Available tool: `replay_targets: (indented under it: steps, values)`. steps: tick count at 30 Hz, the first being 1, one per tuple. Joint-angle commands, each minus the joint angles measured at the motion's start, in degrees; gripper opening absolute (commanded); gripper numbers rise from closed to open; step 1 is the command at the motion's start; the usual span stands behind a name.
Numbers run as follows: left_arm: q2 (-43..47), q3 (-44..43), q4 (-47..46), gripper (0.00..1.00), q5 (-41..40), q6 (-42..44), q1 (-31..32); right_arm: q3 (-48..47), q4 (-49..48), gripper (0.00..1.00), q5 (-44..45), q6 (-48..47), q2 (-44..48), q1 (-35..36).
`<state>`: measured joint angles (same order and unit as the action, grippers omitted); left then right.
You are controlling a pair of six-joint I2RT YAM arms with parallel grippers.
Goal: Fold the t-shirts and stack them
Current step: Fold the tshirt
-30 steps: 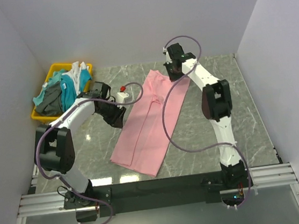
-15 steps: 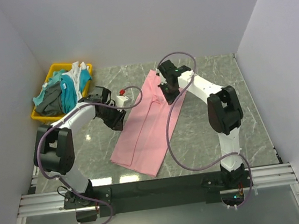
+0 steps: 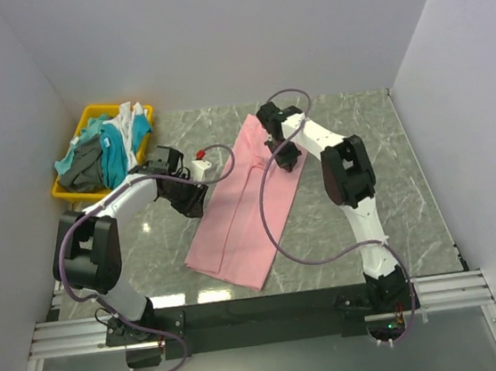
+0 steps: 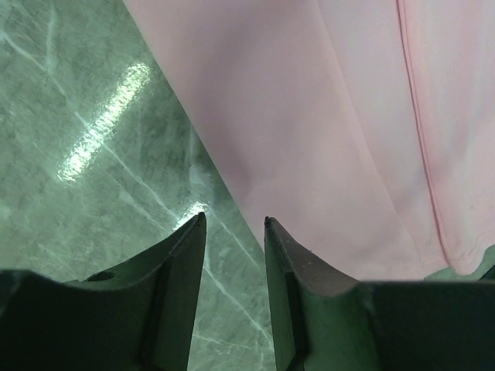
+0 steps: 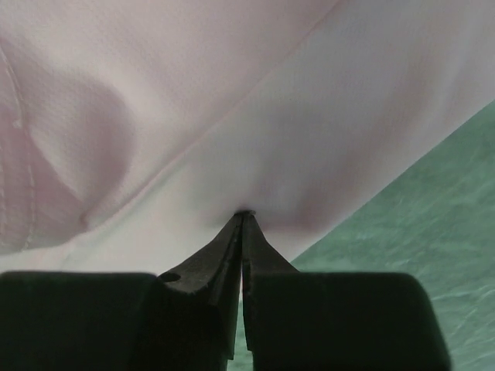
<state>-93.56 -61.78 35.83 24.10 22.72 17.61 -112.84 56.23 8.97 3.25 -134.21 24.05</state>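
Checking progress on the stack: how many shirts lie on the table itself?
1: the pink shirt, spread diagonally mid-view. More garments sit heaped in the yellow bin, far left; those can't be counted.

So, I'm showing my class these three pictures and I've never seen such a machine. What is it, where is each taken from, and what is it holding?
Two robot arms work at a marble-patterned table. The wide picture looks down from above; the other two come from a camera on each wrist. A pink t-shirt lies on it, a yellow basket of more clothes at the far left. The right gripper is pinched shut on the shirt's fabric. The left gripper is open, holding nothing, at the shirt's edge.
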Motion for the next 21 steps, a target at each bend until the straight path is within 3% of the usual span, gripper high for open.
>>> replay_targets:
  steps: [1,10,14,21]
  values:
    - [1.0,1.0,-2.3,0.42,-0.5,-0.8,0.1,-8.6,1.2,0.09,3.4,-1.4,-6.0,-0.1]
    - [-3.7,5.2,-6.6,0.40,-3.2,0.9,3.7,-16.8,-6.2,0.10,-0.3,-9.3,-10.0,0.3]
    - [-6.2,6.0,-7.5,0.39,-3.1,0.2,8.2,-23.0,-10.0,0.12,-0.7,-13.3,-11.8,0.6]
    - [-8.1,6.5,-7.8,0.33,-2.5,-2.6,14.9,-14.9,-15.7,0.14,1.0,-15.6,-4.9,0.0]
